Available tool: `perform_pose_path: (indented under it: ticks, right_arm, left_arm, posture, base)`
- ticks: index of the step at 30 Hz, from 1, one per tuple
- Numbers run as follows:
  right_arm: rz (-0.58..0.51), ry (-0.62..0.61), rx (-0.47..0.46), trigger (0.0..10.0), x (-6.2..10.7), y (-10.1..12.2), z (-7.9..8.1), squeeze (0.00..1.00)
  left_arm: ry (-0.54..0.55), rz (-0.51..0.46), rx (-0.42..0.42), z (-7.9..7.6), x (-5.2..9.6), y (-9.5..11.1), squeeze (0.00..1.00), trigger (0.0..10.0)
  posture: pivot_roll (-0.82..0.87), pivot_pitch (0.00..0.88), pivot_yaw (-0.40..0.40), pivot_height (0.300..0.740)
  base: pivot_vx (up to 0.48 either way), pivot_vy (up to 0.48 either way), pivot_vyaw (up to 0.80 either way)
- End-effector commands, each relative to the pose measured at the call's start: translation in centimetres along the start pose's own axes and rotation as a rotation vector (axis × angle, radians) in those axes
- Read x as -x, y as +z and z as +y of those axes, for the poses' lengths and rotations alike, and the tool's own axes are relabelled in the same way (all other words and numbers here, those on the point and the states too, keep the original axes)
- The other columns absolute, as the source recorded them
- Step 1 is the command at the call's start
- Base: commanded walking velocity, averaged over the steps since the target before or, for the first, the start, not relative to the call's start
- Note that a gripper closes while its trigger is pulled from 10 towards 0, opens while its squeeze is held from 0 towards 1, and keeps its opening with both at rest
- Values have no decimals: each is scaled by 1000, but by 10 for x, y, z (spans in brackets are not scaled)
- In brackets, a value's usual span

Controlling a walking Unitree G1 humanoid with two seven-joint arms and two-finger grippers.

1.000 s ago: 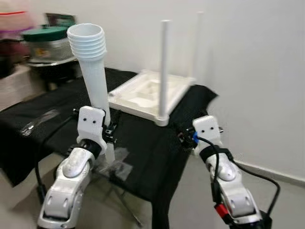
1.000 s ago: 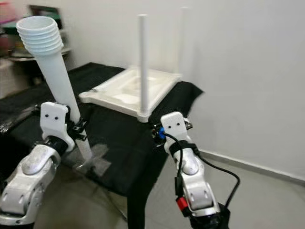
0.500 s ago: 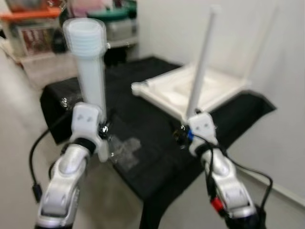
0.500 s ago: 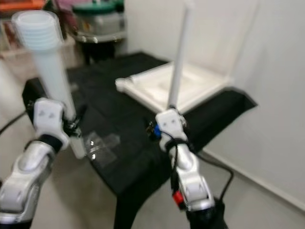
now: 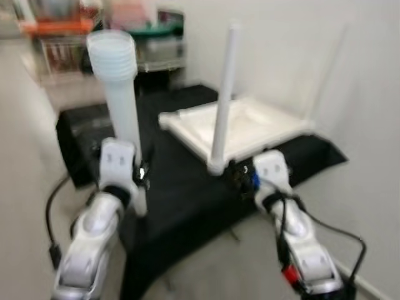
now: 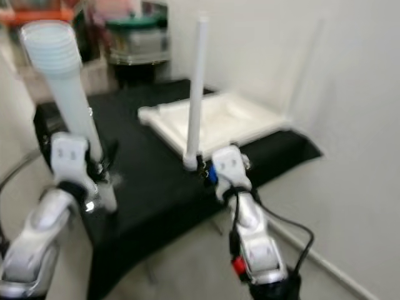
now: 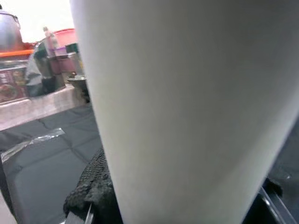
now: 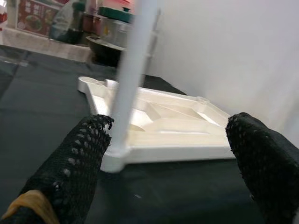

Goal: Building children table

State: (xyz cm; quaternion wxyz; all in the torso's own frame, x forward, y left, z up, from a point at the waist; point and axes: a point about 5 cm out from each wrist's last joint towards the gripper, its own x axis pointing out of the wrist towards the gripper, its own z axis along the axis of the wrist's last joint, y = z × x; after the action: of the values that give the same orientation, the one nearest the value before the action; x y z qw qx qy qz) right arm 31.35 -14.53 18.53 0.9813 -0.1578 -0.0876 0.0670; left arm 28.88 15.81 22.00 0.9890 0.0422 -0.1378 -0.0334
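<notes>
A white plastic table top (image 5: pixel 250 128) lies upside down on a black-draped table (image 5: pixel 181 187), with a thin white leg (image 5: pixel 224 97) standing at its near corner and another (image 5: pixel 325 72) at the far corner against the wall. My left gripper (image 5: pixel 134 172) is shut on a loose white table leg (image 5: pixel 122 106), held upright with its threaded end (image 5: pixel 112 50) on top. That leg (image 7: pixel 187 107) is seen close up in the left wrist view. My right gripper (image 8: pixel 170 154) is open, just in front of the near corner leg (image 8: pixel 128 74).
The black cloth (image 6: pixel 150 169) hangs over the table's front edge. Behind it stand shelves with pots and containers (image 5: pixel 150 37). A white wall (image 5: pixel 350 94) rises close on the right. Grey floor (image 6: pixel 187 262) lies below the table edge.
The camera has swung, so the whole scene shifted. My left gripper still holds the leg upright. The right gripper stays near the corner leg.
</notes>
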Motion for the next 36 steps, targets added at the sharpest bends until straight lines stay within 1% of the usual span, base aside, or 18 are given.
perform_pose_path:
  ticks: [1, 6, 15, 18, 22, 23, 27, 36]
  right_arm:
    - [27, -10, 5, 10000, 0, -5, -2, 0]
    - [29, 7, 7, 10000, 0, -5, 0, 0]
    - [29, 29, 22, 10000, 1, -5, 3, 0]
    - [36, 30, 27, 10000, 0, -6, 3, 0]
    - [38, 29, 25, 10000, 0, -7, 4, 0]
    - [36, 28, 6, 10000, 0, -7, 4, 0]
    - [39, 24, -1, 10000, 0, -7, 4, 0]
    - [50, 31, 12, 10000, -1, -8, 6, 0]
  left_arm:
    - [14, -18, -4, 0, -1, 2, 0, 10000]
    - [41, -28, 19, 3, -2, 3, 0, 10000]
    - [58, -36, 20, 6, -2, 4, 0, 10000]
    - [72, -42, 19, 8, -3, 4, 0, 10000]
    - [67, -43, 10, 7, -4, 4, 0, 10000]
    - [64, -43, 8, 6, -4, 4, 0, 10000]
    - [57, -39, 3, 4, -4, 4, 0, 10000]
    - [51, -25, -13, 4, -4, 2, 0, 10000]
  posture:
    - [20, 0, -25, 740]
    - [17, 0, -27, 740]
    - [17, 0, -25, 740]
    - [19, 0, -25, 740]
    - [20, 0, -23, 740]
    - [20, 0, -22, 740]
    - [20, 0, -20, 740]
    - [27, 0, -21, 740]
  base:
    - [0, 0, 0]
    - [0, 0, 0]
    - [0, 0, 0]
    - [0, 0, 800]
    - [0, 0, 800]
    - [0, 0, 0]
    - [0, 0, 0]
    - [0, -438, 0]
